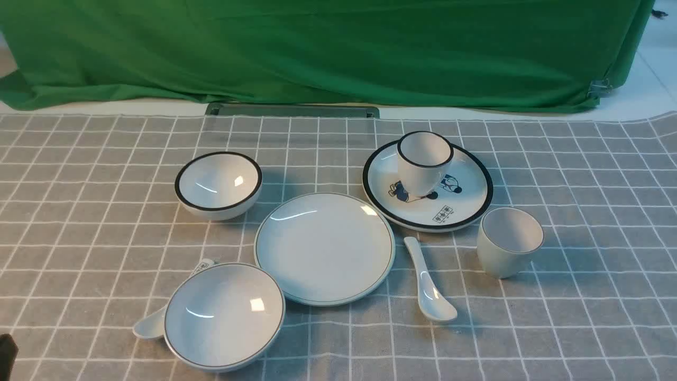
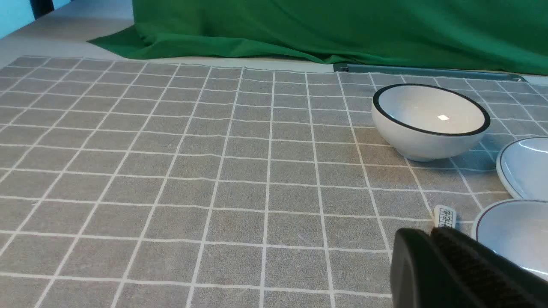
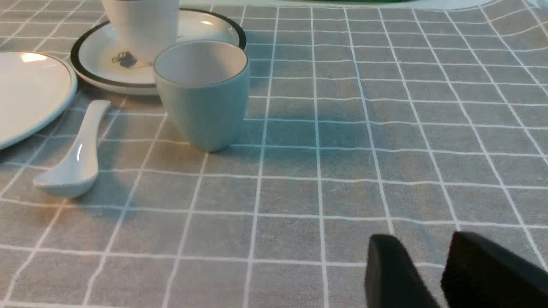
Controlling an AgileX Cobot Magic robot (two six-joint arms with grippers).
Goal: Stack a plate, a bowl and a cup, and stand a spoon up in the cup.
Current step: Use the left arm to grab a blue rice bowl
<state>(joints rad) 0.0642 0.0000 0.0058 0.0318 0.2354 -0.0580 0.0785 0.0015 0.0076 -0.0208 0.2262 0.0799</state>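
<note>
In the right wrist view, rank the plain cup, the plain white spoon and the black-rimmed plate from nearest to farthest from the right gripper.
Measured from the right gripper, whose jaws are apart and empty:
1. cup: nearest, standing alone ahead of the jaws.
2. spoon: lying flat, off to the robot's left of the cup.
3. black-rimmed plate: farthest, behind the cup.

Front camera high; low wrist cameras share plate.
</note>
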